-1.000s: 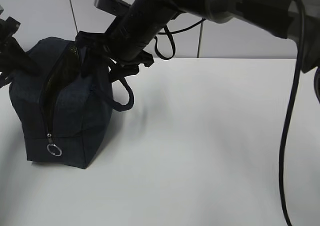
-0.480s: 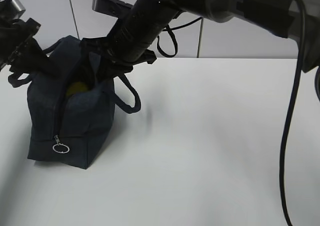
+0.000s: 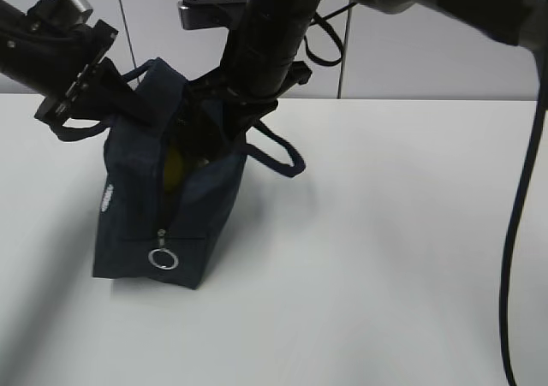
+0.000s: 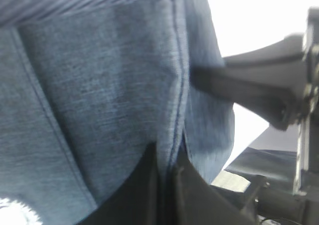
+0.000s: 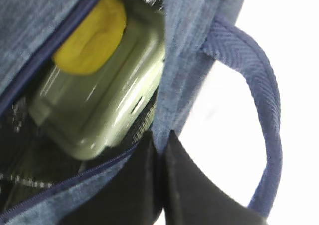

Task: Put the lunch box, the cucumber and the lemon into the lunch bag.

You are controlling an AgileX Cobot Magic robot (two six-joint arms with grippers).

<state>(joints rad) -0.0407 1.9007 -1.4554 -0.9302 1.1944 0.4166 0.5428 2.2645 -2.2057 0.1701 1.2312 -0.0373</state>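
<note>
White table [image 3: 385, 258] filling the exterior view, pale wall behind. Standing upright on the left part of it, a dark navy lunch bag [image 3: 137, 223], top unzipped and gaping, a metal ring pull [image 3: 163, 258] hanging low on its near end and a small white logo [image 3: 107, 198] on its left side. One loop handle [image 3: 278, 151] drooping to the right of the bag (blue webbing in the right wrist view). Reaching down from the top right, the black right arm, with the right gripper [image 5: 158, 150] at the bag's right top rim: fingers pressed together, pinching the edge of the navy fabric between them. Coming in from the upper left, the left gripper [image 4: 167, 167], fingers likewise closed narrow on a fold of the bag's cloth on the opposite side. Inside the open bag, seen from the right wrist, the lunch box [image 5: 104, 100] with its sage-green lid lying tilted, and the yellow lemon [image 5: 92, 35] resting on top of it towards the far end. Cucumber not made out in any view
</note>
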